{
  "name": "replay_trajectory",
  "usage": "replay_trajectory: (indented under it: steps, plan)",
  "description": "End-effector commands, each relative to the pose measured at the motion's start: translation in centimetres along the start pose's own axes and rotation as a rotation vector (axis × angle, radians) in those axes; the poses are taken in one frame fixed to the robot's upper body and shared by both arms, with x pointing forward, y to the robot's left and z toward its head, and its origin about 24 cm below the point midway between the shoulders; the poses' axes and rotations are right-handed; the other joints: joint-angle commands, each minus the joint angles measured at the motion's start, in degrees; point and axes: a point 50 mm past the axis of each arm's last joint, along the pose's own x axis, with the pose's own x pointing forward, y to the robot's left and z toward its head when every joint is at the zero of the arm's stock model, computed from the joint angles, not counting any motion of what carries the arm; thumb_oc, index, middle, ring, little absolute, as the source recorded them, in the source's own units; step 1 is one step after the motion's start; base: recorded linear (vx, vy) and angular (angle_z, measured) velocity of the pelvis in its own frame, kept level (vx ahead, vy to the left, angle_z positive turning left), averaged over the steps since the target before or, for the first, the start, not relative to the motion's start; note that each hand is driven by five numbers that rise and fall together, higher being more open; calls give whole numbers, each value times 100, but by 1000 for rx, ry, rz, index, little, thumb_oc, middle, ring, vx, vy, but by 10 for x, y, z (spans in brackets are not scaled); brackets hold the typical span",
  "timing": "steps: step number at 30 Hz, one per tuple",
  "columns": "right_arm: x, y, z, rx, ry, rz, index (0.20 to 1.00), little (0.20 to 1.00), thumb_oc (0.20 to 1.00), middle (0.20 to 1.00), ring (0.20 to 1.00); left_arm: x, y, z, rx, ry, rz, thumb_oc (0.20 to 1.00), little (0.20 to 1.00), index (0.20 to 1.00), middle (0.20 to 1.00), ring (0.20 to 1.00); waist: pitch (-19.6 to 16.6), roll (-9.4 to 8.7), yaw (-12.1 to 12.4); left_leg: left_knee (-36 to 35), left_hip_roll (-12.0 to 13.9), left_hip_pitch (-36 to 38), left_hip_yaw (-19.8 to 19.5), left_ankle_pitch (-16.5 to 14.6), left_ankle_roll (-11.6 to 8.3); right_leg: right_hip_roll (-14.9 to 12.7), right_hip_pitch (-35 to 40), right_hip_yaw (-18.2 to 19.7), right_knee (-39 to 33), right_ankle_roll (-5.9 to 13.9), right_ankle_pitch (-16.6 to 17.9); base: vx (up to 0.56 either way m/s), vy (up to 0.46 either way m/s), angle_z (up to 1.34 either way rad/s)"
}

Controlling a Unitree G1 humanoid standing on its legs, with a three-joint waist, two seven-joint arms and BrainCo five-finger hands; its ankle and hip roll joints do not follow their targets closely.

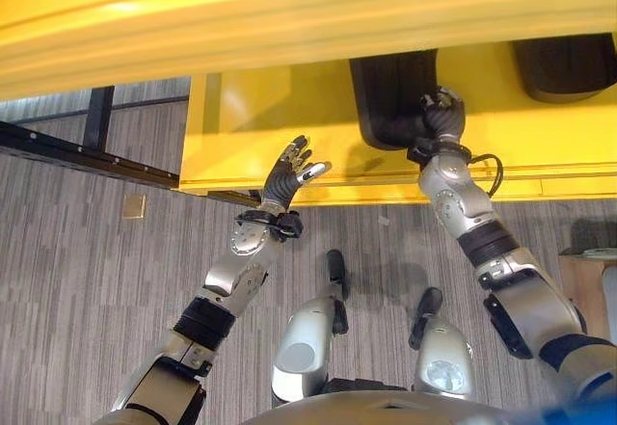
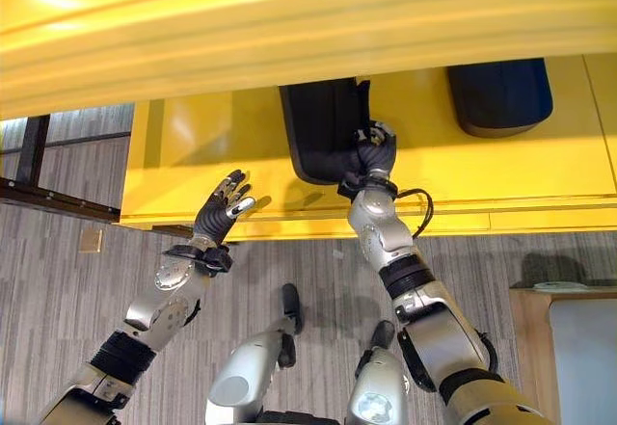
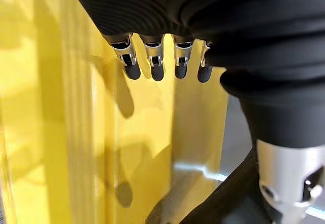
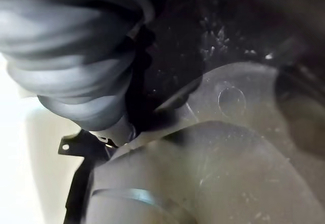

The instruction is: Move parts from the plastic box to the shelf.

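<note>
Yellow shelf (image 2: 540, 179) w/ 2 black parts, right hand (image 2: 374, 150) curled round nearer black part (image 2: 323, 136), 2nd part (image 2: 499, 92) well apart, left hand (image 2: 220, 211) fingers spread, holding nothing

You have a black part (image 2: 323, 126) lying flat on the lower board of the yellow shelf (image 2: 193, 155), its far end tucked under the upper board and its near, rounded end close to the shelf's front edge. A second dark part (image 2: 501, 95) lies on the same board, well apart from it toward your right, also half under the upper board. Both look like dark moulded pieces with rounded corners.
</note>
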Motion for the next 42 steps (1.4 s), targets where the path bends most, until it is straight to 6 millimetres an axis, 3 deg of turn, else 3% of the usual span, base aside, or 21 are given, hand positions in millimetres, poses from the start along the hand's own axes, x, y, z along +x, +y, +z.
replay_trajectory:
  steps: [1, 4, 7, 11, 23, 24, 25, 26, 27, 42]
  plan:
    - [13, 25, 70, 103, -211, 41, 200, 200, 200, 200, 200, -5, -9, 17, 26, -24, -118, 1000, 1000, 1000, 1000, 1000, 265, -166, 130, 471, 148, 343, 420, -942, -339, 216, -625, 7, -217, -203, 414, -39, -19, 3]
    - [18, 19, 76, 68, -231, 17, 200, 200, 200, 200, 200, -9, -8, 12, 32, -1, -134, 1000, 1000, 1000, 1000, 1000, 267, -157, 165, 480, 154, 284, 414, -940, -347, 220, -679, 2, -201, -202, 403, -24, -12, 1]
    - [27, 10, 94, -94, -317, -17, 200, 200, 200, 200, 200, -16, -6, 6, 36, 23, -152, 1000, 1000, 1000, 1000, 1000, 269, -141, 237, 457, 154, 185, 398, -910, -369, 247, -765, -14, -209, -189, 403, -45, -30, 3]
    - [30, 12, 101, -175, -350, -27, 200, 200, 200, 200, 200, -18, -6, 3, 21, 37, -158, 1000, 1000, 1000, 1000, 1000, 269, -132, 281, 422, 164, 118, 405, -864, -399, 271, -829, -22, -229, -186, 404, 0, 0, 0]
    - [39, 10, 106, -184, -282, -34, 200, 200, 200, 200, 200, -22, -13, -2, -13, 60, -189, 1000, 1000, 1000, 1000, 1000, 269, -121, 391, 371, 233, -135, 365, -766, -481, 276, -1069, -77, -156, -191, 369, 0, 0, 0]
    - [39, 10, 106, -185, -282, -35, 300, 300, 300, 300, 300, -22, -13, -2, -16, 62, -188, 1000, 1000, 1000, 1000, 1000, 269, -120, 396, 372, 234, -139, 362, -765, -483, 274, -1074, -81, -149, -192, 367, 0, 0, 0]
    - [40, 9, 105, -187, -278, -38, 507, 507, 507, 507, 507, -22, -13, -3, -21, 64, -184, 1000, 1000, 1000, 1000, 1000, 269, -122, 405, 369, 238, -146, 357, -758, -490, 272, -1084, -88, -137, -192, 364, 0, 0, 0]
    - [40, 9, 105, -182, -274, -37, 564, 564, 564, 564, 564, -22, -13, -3, -21, 64, -184, 1000, 1000, 1000, 1000, 1000, 269, -124, 407, 367, 239, -148, 356, -756, -492, 272, -1087, -89, -136, -192, 364, 0, 0, 0]
    - [40, 10, 104, -158, -255, -35, 1000, 1000, 1000, 1000, 1000, -22, -13, -4, -23, 68, -185, 1000, 1000, 1000, 1000, 1000, 269, -129, 412, 363, 244, -151, 351, -750, -498, 269, -1091, -94, -129, -190, 363, -1, -11, 8]
    - [38, 12, 79, -3, -115, -24, 1000, 1000, 1000, 1000, 1000, -24, -13, -9, -25, 83, -186, 1000, 1000, 1000, 1000, 1000, 269, -143, 369, 444, 280, -71, 398, -790, -504, 206, -1030, -64, -45, -194, 335, 0, -2, 4]
